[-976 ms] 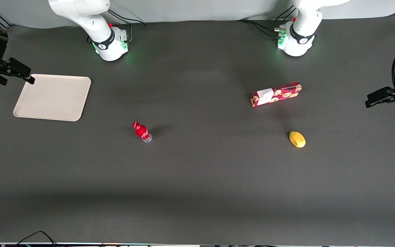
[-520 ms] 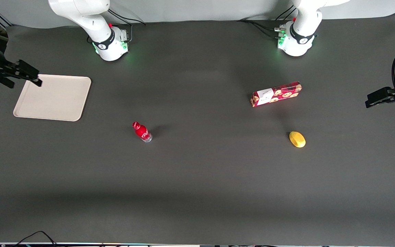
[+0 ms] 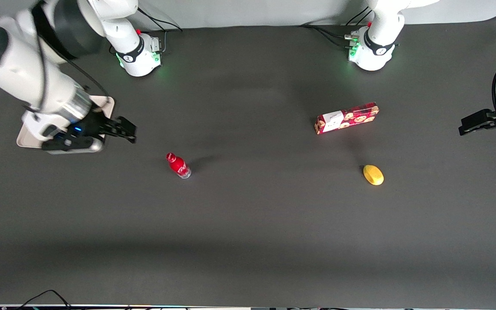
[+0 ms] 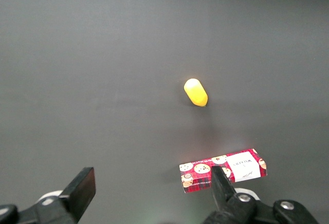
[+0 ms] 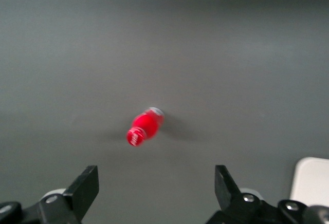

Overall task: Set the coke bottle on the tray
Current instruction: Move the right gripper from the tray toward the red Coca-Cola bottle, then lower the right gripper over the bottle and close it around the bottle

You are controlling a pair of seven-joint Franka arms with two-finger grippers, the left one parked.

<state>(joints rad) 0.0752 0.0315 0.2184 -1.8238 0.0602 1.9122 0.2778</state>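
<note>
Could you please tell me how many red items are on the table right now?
2: the coke bottle stands near the open gripper; the red cookie box lies toward the parked arm's end. None appears hidden.

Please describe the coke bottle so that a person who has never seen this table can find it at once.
On the dark grey table, start from the beige tray at the working arm's end, where the open end effector hovers. The coke bottle stands nearer the front camera than the tray, alone. Unlike the flat red cookie box and the yellow lemon, it is slim with a red cap.
</note>
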